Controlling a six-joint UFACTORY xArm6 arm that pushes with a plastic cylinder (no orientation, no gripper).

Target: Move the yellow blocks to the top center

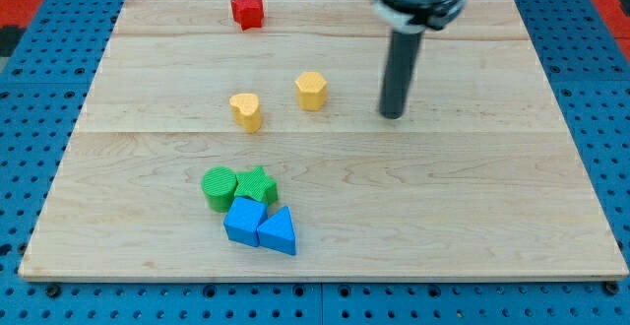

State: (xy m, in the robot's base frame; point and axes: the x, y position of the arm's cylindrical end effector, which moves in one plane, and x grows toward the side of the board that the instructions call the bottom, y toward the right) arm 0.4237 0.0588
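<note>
Two yellow blocks lie near the middle of the wooden board (492, 187): a yellow hexagon block (311, 90) and a yellow heart block (246, 110) to its lower left. My tip (393, 115) stands on the board to the right of the hexagon, apart from it by about a block's width or more. It touches no block.
A red star block (247, 11) sits near the top edge, left of centre. A cluster at the lower left holds a green cylinder (220, 187), a green star block (257, 184), a blue cube-like block (244, 221) and a blue triangle block (279, 232).
</note>
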